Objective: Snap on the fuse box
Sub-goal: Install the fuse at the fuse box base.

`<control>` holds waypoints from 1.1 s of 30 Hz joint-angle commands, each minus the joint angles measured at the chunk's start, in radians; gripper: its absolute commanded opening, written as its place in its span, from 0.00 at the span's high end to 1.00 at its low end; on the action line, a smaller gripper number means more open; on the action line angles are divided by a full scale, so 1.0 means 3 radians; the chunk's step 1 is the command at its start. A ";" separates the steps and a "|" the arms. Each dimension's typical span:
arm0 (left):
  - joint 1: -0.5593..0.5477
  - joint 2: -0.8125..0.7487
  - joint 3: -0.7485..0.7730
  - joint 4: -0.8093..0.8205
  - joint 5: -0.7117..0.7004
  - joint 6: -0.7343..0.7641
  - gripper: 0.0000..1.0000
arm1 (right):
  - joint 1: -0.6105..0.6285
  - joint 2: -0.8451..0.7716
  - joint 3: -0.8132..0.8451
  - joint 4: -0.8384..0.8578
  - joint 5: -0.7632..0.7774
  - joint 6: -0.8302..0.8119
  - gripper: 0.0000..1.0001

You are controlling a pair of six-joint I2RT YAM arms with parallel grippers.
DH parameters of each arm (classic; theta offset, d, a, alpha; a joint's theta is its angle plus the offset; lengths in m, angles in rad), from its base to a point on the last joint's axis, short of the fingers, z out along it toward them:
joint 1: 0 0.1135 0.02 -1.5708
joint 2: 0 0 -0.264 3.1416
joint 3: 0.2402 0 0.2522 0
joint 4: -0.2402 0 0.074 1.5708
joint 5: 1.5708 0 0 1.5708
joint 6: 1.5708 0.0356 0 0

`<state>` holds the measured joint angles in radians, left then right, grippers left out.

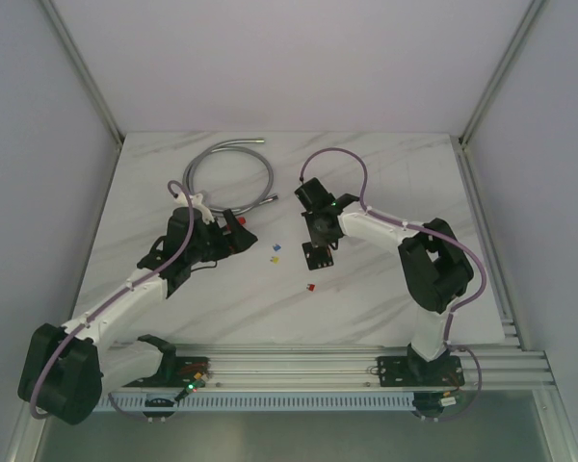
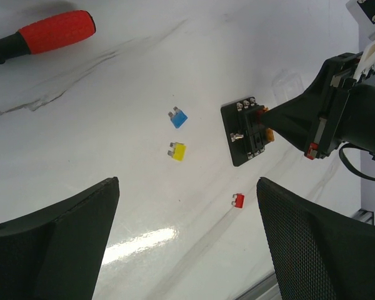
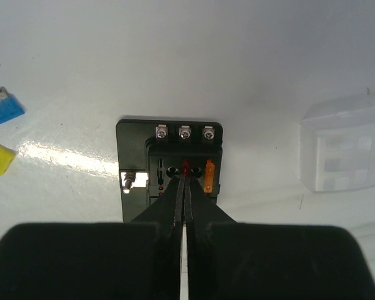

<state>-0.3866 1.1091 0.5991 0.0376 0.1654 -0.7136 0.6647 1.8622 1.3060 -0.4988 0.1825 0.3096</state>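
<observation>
The black fuse box (image 3: 169, 156) lies flat on the white table, also seen in the top view (image 1: 317, 254) and the left wrist view (image 2: 245, 132). An orange fuse (image 3: 209, 176) sits in its right slot. My right gripper (image 3: 185, 178) is shut on a small red fuse (image 3: 185, 167) at the box's middle slot, fingertips touching the box. My left gripper (image 2: 187, 187) is open and empty, hovering above the table left of the box. A clear square cover (image 3: 347, 144) lies to the right of the box.
Loose blue (image 2: 179, 117), yellow (image 2: 177, 150) and red (image 2: 238, 200) fuses lie on the table left of and in front of the box. A red-handled screwdriver (image 2: 56, 30) lies by the left gripper. A grey cable loop (image 1: 226, 168) lies at the back.
</observation>
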 commanded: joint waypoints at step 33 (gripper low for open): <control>-0.0055 -0.0189 0.0046 -0.0090 0.0180 -0.0108 0.00 | 0.0383 -0.0718 -0.0330 -0.0020 0.0009 -0.0219 0.68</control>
<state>-0.3950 1.0702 0.5995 0.0273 0.1856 -0.7300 0.7403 1.7321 1.2449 -0.4976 0.1867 0.2745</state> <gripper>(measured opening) 0.998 0.294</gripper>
